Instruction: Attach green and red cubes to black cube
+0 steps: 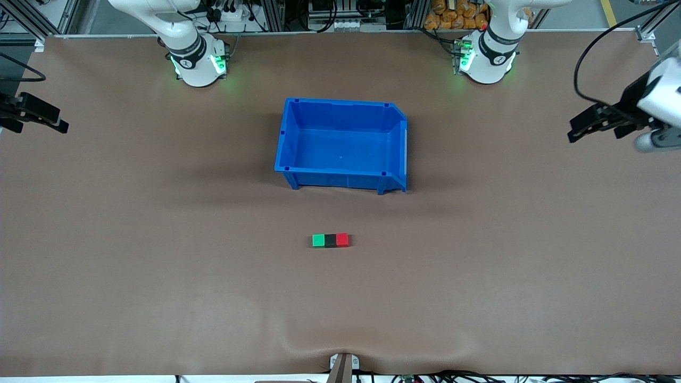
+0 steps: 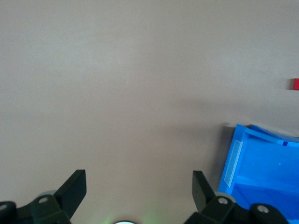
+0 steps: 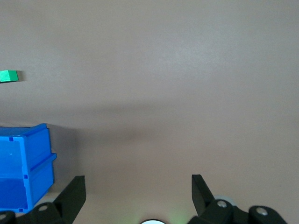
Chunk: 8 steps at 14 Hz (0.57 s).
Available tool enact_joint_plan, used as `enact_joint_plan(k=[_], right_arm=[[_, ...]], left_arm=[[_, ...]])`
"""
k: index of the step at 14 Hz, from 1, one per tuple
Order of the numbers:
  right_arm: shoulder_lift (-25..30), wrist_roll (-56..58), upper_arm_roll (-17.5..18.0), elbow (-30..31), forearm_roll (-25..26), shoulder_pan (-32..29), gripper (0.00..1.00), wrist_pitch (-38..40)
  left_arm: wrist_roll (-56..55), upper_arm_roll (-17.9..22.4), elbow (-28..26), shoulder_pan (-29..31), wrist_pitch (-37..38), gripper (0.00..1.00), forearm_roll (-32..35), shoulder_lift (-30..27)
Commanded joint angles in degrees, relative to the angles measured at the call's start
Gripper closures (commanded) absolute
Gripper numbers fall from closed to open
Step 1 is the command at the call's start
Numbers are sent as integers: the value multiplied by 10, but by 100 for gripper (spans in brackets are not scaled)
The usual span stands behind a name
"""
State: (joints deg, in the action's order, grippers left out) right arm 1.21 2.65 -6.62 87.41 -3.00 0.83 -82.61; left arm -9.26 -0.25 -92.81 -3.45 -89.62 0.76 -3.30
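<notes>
The green cube point(image 1: 318, 240), the black cube point(image 1: 330, 240) and the red cube point(image 1: 342, 240) lie touching in one row on the brown table, the black one in the middle, nearer the front camera than the blue bin. The green cube is toward the right arm's end, the red toward the left arm's end. My left gripper point(image 1: 573, 132) is open and empty, up over the table's edge at the left arm's end. My right gripper point(image 1: 63, 125) is open and empty over the other end. The left wrist view shows its gripper point(image 2: 139, 179) and the red cube point(image 2: 295, 83). The right wrist view shows its gripper point(image 3: 138, 184) and the green cube point(image 3: 8, 75).
An empty blue bin point(image 1: 340, 175) stands in the middle of the table, between the arms' bases and the cubes. It also shows in the left wrist view point(image 2: 261, 163) and in the right wrist view point(image 3: 23, 163). The brown mat is flat at the edge nearest the front camera.
</notes>
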Motion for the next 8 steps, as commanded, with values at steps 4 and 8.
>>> enact_joint_plan(k=[4, 8], right_arm=[[5, -10, 4, -7, -2, -6, 0, 1], [5, -10, 4, -8, -3, -6, 0, 0]], left_arm=[[4, 7, 18, 10, 48, 0, 11, -16], [4, 0, 25, 28, 52, 0, 24, -10]])
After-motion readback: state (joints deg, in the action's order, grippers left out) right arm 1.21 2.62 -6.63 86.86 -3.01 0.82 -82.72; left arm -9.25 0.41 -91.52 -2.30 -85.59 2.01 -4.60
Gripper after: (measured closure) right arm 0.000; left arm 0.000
